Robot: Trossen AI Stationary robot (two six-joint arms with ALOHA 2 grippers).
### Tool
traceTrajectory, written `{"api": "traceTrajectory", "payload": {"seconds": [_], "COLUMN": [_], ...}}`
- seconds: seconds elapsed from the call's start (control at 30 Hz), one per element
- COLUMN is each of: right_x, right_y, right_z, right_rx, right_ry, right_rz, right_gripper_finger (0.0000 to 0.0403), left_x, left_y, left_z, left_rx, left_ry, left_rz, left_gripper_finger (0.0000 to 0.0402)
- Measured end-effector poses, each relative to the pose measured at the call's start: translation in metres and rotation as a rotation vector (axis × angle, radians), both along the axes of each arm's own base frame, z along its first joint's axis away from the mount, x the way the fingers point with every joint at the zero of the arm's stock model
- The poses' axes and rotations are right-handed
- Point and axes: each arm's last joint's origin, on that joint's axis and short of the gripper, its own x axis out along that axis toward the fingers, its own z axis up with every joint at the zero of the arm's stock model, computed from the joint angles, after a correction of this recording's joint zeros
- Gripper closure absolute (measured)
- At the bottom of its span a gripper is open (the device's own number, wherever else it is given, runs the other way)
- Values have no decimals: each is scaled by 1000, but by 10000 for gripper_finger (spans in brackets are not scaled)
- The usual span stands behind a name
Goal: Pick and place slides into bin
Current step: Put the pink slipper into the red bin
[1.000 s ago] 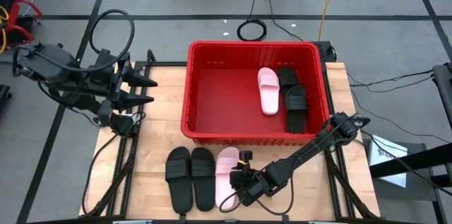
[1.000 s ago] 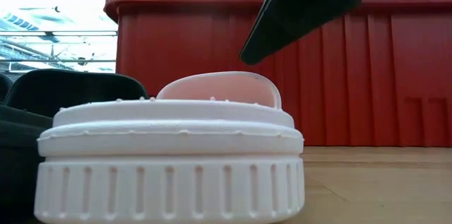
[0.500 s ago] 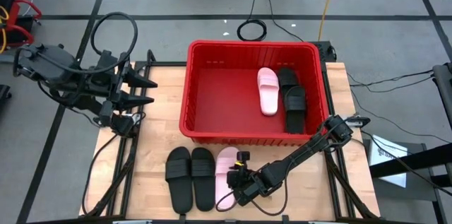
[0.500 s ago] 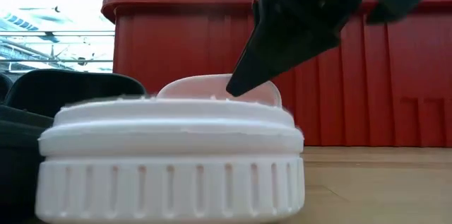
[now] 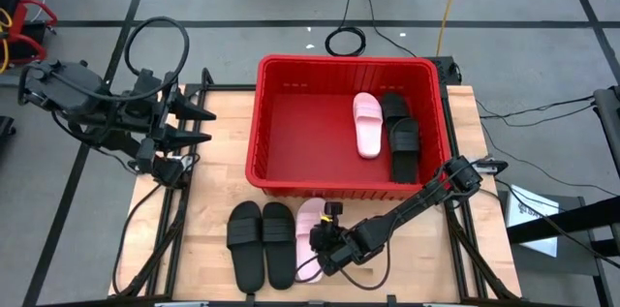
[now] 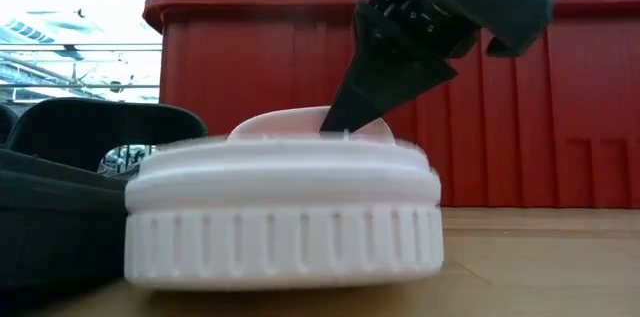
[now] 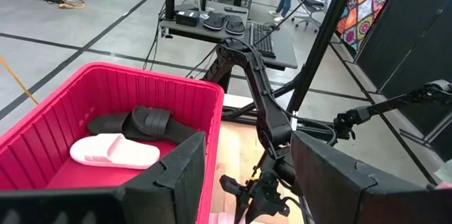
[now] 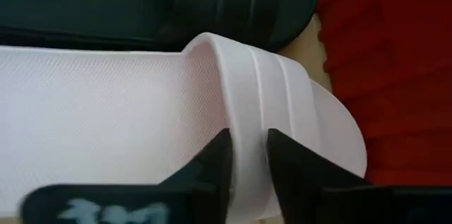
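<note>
A pale pink slide [image 5: 310, 232] lies on the table in front of the red bin [image 5: 260, 123], beside two black slides [image 5: 262, 241]. My right gripper [image 5: 325, 245] is down on it, fingers closing about its strap [image 8: 244, 104]; in the low view the gripper [image 6: 345, 122] stands on the slide [image 6: 285, 217]. Inside the bin lie one pink slide [image 5: 367, 123] and two black ones [image 5: 400, 136]. My left gripper [image 5: 199, 123] hangs open above the table's left edge, holding nothing. My right gripper is closing on the pink slide's strap at its heel-side edge [image 8: 247, 157]. One finger [image 8: 219, 164] sits on the footbed side at the strap's opening and the other [image 8: 286, 164] on the strap's outer face. The fingers slant down from the table's right. The slide's sole rests on the table.
The bin takes up the middle and far right of the table. Its near wall [image 6: 250, 57] rises just behind the pink slide. Bare wood [image 5: 218, 162] lies left of the bin. Cables lie on the floor beyond the table.
My right gripper has come down and a little toward the bin, onto the pink slide's strap. The slide has shifted slightly on the table under it. The left arm has kept still.
</note>
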Motion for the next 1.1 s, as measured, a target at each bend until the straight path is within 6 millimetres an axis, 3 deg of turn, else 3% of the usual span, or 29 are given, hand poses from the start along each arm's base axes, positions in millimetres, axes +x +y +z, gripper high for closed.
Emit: {"api": "traceTrajectory", "payload": {"seconds": [0.17,0.6,0.87,1.1], "right_x": [0,-2,-8,-18], "right_y": [0,-1,-2,-4], "right_z": [0,9,33,65], "right_rx": [39,121,176,271], "right_ry": [-19,-18,-2,-17], "right_rz": [-49,-72,5,92], "right_gripper_finger": [394,398,400,402], "left_x": [0,-1,-1,-1], "left_y": [0,0,0,0], "left_z": [-2,-2,-3,-3], "left_rx": [7,22,25,25], "left_ry": [16,22,27,27], "left_rz": [0,-3,-4,-1], "left_gripper_finger": [197,197,197,197]}}
